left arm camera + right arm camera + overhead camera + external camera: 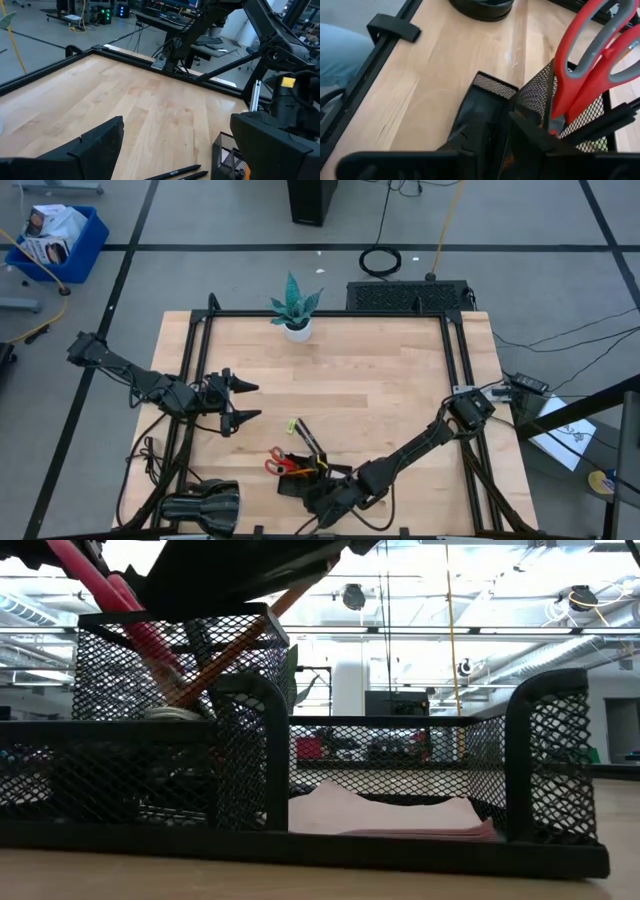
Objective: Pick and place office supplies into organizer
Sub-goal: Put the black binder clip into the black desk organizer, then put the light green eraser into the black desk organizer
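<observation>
Organizer (300, 480) at the near edge of the surface (380, 390). Scissors (590, 60) stand blade-down in its mesh cup, red handles up, long axis leaning. Pens (308, 438) lean out toward the plant (296, 308). Right pincer (318, 498) over the organizer, grip state unclear. Left pincer (248, 402) released, well apart.
</observation>
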`<action>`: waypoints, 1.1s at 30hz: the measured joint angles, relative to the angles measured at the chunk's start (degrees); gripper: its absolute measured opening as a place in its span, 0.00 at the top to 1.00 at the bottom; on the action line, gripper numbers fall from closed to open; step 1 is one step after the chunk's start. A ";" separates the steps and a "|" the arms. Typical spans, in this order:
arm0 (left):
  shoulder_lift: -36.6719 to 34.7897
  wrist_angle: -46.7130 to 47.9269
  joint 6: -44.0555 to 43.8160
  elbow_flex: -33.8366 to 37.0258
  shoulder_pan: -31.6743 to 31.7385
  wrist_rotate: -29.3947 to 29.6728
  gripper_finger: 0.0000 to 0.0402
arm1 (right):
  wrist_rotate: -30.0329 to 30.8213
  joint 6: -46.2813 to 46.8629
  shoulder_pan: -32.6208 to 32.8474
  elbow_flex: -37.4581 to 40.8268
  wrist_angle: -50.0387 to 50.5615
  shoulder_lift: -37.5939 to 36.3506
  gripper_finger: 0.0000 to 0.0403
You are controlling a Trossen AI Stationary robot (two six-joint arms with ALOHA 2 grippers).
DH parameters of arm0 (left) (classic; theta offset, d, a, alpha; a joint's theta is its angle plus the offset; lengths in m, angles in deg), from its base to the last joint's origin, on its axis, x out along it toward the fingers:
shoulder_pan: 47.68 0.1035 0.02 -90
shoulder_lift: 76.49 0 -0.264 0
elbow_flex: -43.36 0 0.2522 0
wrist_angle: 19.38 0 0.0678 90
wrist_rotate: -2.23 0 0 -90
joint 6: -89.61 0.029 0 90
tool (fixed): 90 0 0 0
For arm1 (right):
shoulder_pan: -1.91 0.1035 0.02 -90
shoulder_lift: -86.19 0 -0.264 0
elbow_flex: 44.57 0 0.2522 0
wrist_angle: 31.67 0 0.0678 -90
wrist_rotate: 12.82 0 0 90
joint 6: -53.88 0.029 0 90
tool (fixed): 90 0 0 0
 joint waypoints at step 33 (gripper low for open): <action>3.19 -5.26 -2.07 -0.02 -0.10 0.35 0.09 | 9.91 -6.17 -2.72 15.70 0.47 -24.88 0.72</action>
